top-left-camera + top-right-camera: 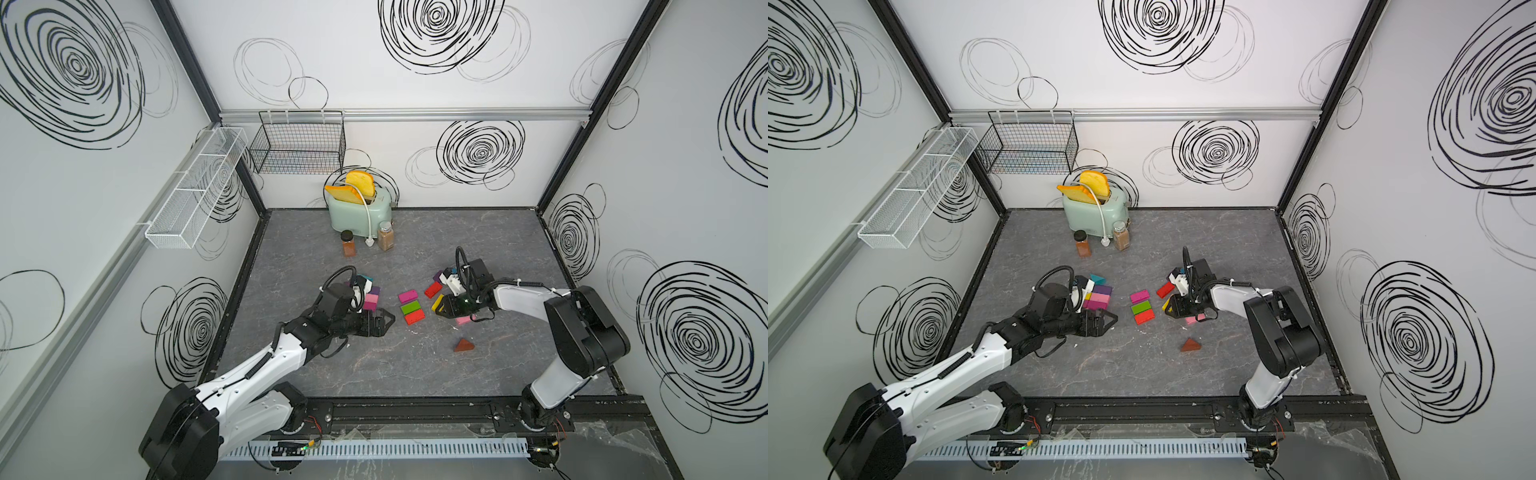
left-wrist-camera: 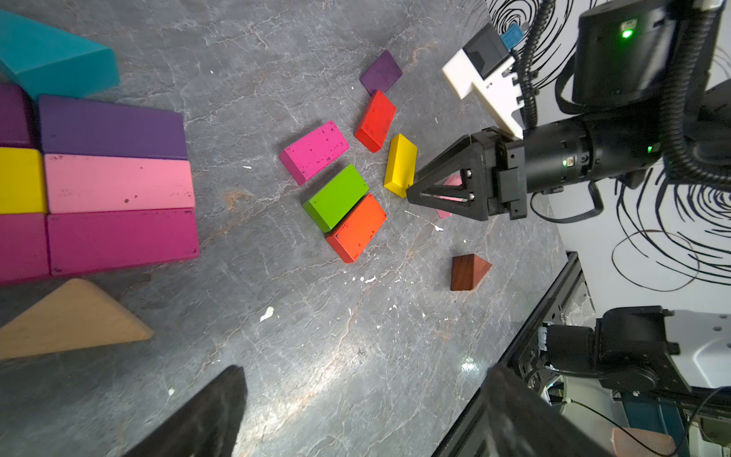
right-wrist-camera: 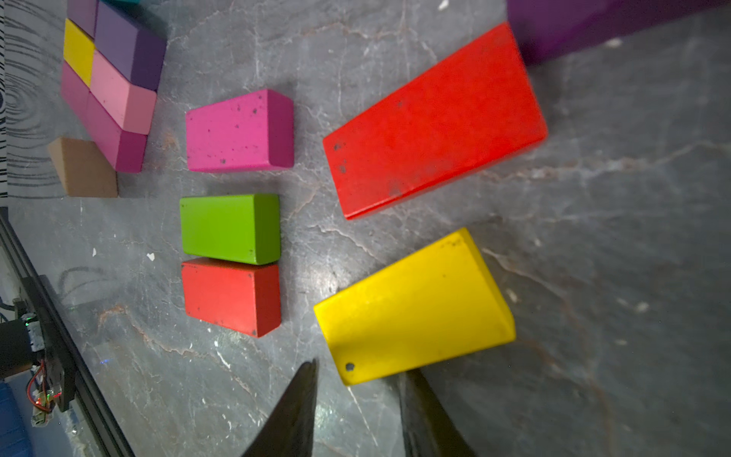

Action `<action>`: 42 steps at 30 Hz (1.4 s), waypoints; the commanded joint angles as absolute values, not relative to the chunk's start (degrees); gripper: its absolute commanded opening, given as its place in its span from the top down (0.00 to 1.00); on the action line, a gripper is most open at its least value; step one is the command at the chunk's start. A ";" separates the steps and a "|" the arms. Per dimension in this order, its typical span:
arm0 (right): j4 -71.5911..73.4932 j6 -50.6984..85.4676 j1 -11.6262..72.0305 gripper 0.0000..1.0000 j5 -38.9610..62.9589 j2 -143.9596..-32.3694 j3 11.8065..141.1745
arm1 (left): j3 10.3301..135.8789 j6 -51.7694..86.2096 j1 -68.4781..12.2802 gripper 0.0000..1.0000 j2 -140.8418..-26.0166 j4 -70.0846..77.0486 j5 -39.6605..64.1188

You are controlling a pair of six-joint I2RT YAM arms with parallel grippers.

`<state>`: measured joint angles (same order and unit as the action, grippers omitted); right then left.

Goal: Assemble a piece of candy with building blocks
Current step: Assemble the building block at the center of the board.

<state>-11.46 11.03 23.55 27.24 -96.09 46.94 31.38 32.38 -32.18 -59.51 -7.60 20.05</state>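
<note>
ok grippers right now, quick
left gripper: open, empty
right gripper: jaws partly closed at the yellow block; grip cannot be told

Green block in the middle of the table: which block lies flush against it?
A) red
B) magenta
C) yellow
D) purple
A: the red block sits flush against one long side of the green block, while the magenta block lies apart across a gap.

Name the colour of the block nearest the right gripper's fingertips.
Yellow block, best in right wrist view.
</note>
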 commanded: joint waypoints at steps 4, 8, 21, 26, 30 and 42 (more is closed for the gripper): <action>-9.61 11.38 23.77 0.63 27.08 -97.96 48.93 | 31.52 32.43 -32.17 0.02 -58.90 -7.26 19.51; -8.92 11.68 23.74 0.63 26.78 -98.28 49.25 | 31.27 32.34 -32.17 0.02 -58.75 -7.41 19.46; -7.55 12.23 22.81 0.62 27.20 -98.13 49.30 | 31.73 32.34 -32.08 0.02 -59.02 -7.45 19.34; -7.74 12.11 22.83 0.62 27.16 -96.97 47.49 | 32.00 32.34 -32.08 0.02 -58.82 -7.65 19.25; -6.71 13.06 23.64 0.63 27.55 -96.04 45.08 | 31.96 32.43 -32.08 0.02 -58.71 -7.66 19.25; -2.93 16.04 26.62 0.63 28.65 -97.02 43.51 | 31.39 32.78 -32.08 0.02 -57.91 -7.85 18.97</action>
<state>-3.60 14.74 25.74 28.14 -96.36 44.40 31.38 32.38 -32.18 -58.65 -8.21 19.46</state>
